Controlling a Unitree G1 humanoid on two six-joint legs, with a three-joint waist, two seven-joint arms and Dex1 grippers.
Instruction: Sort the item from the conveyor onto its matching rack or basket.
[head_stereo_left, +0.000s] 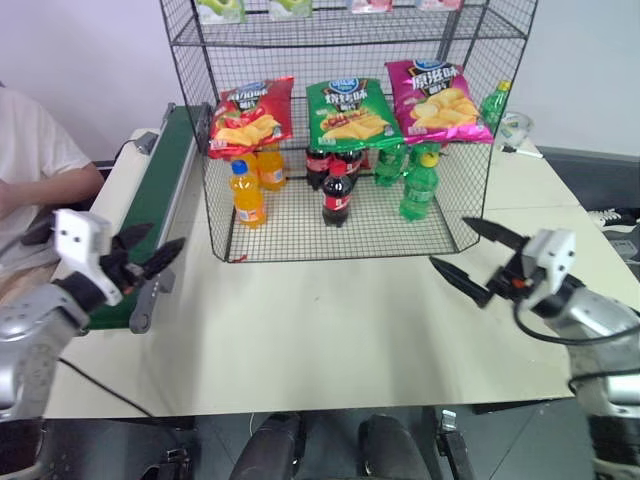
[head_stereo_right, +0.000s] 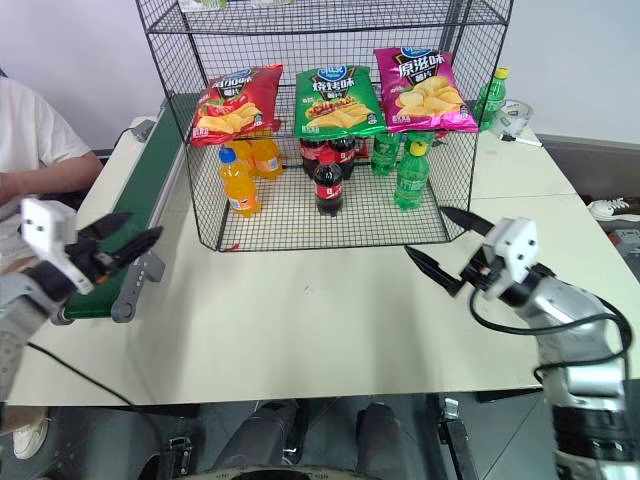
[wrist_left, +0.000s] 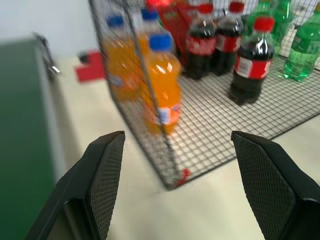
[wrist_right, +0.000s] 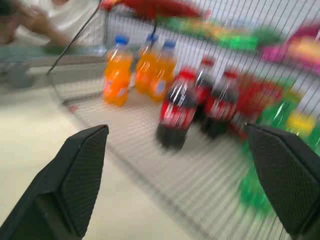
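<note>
A: Table (head_stereo_left: 330, 330) status?
B: Cream top, bare at the near side. Black wire rack (head_stereo_left: 470, 190) stands at the back centre, several tiers.
A: Conveyor?
B: Dark green conveyor (head_stereo_left: 160, 190) runs along the table's left edge, just beside the rack, roller end nearest the robot. A person in a white shirt (head_stereo_left: 30, 150) sits beyond it on the left.
A: Where's the red chip bag?
B: Red chip bag (head_stereo_left: 252, 116) is on the rack's middle shelf, left end, leaning forward. Green chip bag (head_stereo_left: 348, 112) beside it in the centre, pink chip bag (head_stereo_left: 436, 100) on the right.
A: Below those?
B: Bottom tier: orange soda bottles (head_stereo_left: 247, 192) on the left, cola bottles (head_stereo_left: 337, 193) in the middle, green soda bottles (head_stereo_left: 419, 188) on the right. One more green bottle (head_stereo_left: 494, 102) stands outside the rack behind its right corner.
A: Grippers?
B: Left gripper (head_stereo_left: 150, 255) is over the roller end of the conveyor, fingers part open, holding nothing. Right gripper (head_stereo_left: 468, 255) hangs over the table off the rack's front right corner, fingers also apart, empty. Both point in toward the rack.
</note>
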